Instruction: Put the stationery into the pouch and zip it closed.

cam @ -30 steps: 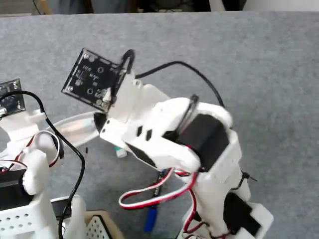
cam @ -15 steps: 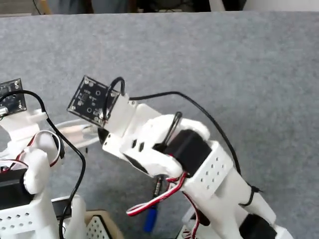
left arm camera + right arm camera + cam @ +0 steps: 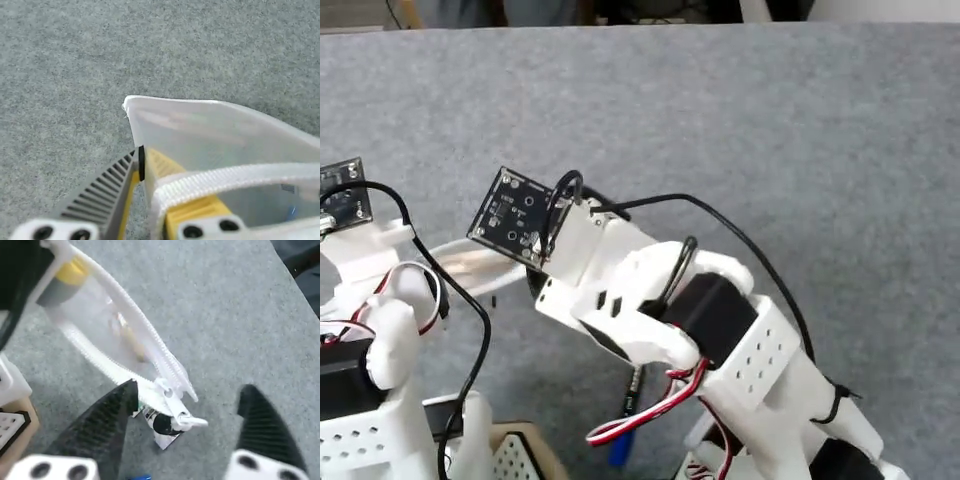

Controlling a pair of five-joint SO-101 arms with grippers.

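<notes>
Counting one pouch (image 3: 200, 130), one zipper pull (image 3: 186, 421).

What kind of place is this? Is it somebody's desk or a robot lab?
Most likely a robot test bench, not a home desk. Two white robot arms with loose wires stand on a grey cloth-covered table. A clear pouch is between them, and a blue pen lies nearby.

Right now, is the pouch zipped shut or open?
Open: the pouch has its two zipper tracks spread apart, with the slider at one end.
</notes>
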